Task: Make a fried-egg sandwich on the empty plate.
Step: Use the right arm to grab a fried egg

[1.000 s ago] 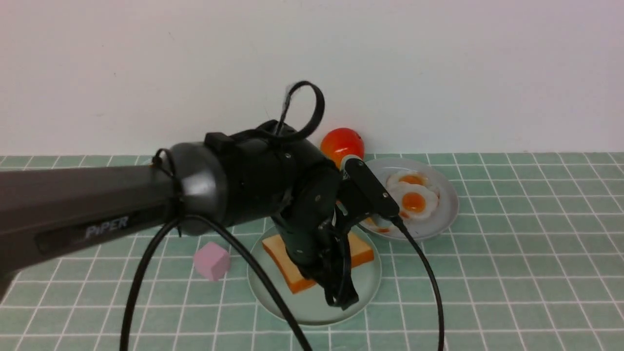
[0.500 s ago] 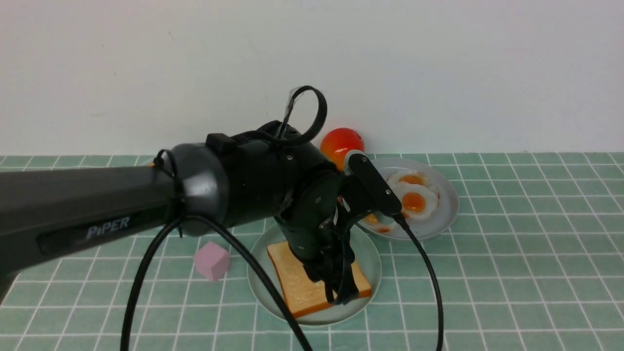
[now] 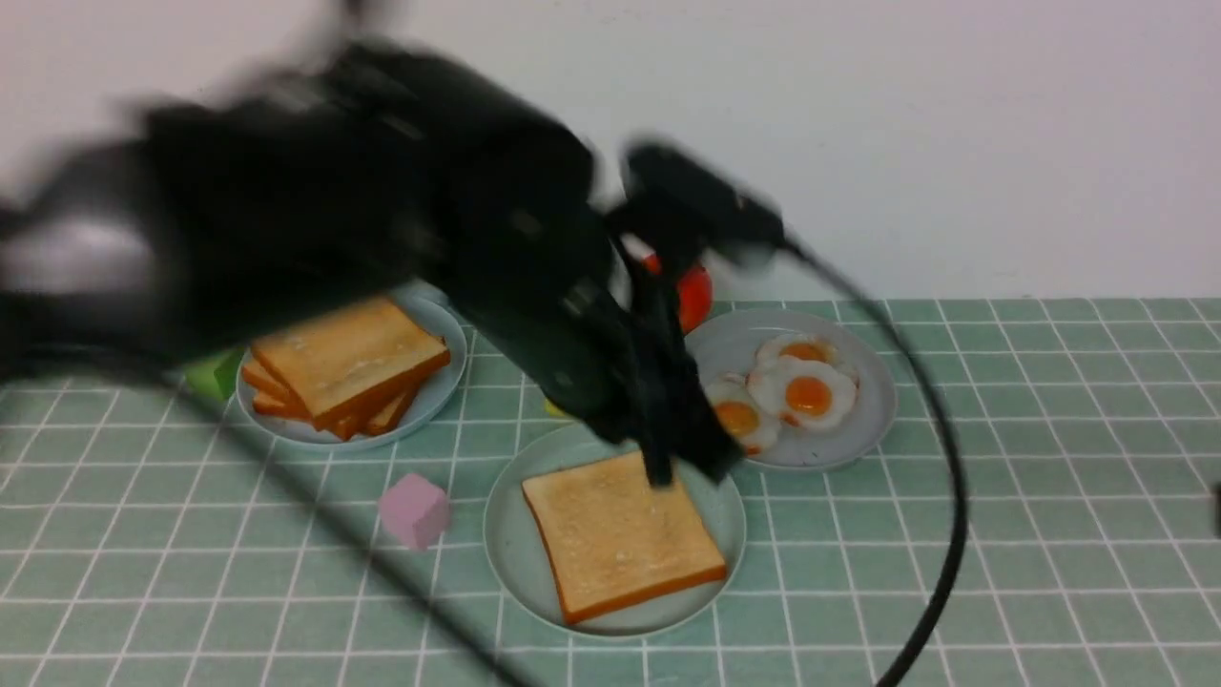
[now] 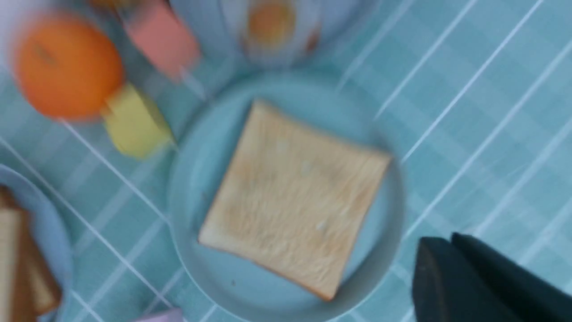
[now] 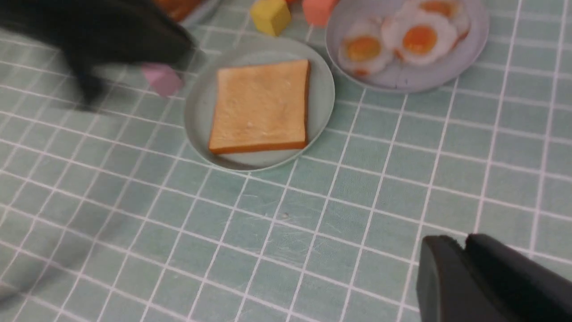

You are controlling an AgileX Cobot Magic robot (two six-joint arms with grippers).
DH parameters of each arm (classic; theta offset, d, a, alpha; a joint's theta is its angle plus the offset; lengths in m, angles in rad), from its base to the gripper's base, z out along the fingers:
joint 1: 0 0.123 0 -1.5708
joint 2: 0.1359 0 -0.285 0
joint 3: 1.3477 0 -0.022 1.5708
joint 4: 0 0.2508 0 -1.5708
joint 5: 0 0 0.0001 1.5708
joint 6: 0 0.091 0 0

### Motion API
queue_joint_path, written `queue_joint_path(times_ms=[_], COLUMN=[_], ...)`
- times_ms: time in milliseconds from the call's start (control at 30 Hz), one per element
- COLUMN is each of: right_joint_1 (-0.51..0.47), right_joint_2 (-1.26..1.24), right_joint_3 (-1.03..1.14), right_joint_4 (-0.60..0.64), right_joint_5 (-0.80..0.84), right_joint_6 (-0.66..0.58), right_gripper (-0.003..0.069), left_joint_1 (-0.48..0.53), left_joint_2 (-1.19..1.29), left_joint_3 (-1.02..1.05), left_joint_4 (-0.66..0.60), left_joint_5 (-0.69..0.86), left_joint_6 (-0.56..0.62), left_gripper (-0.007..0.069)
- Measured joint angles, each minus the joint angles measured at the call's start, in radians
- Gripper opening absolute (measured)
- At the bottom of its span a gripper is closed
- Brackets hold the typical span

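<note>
Front view: toast slices [image 3: 348, 358] pile on a pale blue plate [image 3: 446, 405], left of frame. At centre, toast [image 3: 620, 534] lies on the teal-green plate [image 3: 506, 544]; the left gripper [image 3: 694, 468] hovers above, fingers together, empty. Right of centre, three fried eggs sit together on a grey plate [image 3: 873, 420]. Right wrist view, lower right: whether the right gripper's [image 5: 462, 243] fingers meet is unclear.

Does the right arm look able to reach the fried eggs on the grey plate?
Probably yes: the round grey plate lies open on its near side, though the left arm hovers close by.
</note>
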Motion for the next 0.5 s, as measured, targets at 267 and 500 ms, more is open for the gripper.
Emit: queue_joint_path(times_ms=[267,500], right_joint_1=[0.0,0.0], right_joint_2=[0.404,0.746], right_joint_3=[-0.083,-0.287], right_joint_4=[0.007,0.032], right_joint_5=[-0.153,-0.178], right_joint_6=[0.0,0.0], right_gripper=[0.0133,0.0232], left_joint_1=[0.0,0.0], left_joint_2=[-0.514,-0.94], left_joint_3=[0.335,0.717], left_joint_4=[-0.097,-0.12], left_joint_5=[-0.183,-0.382], left_joint_6=[-0.021,-0.123], left_gripper=[-0.0013,-0.0013])
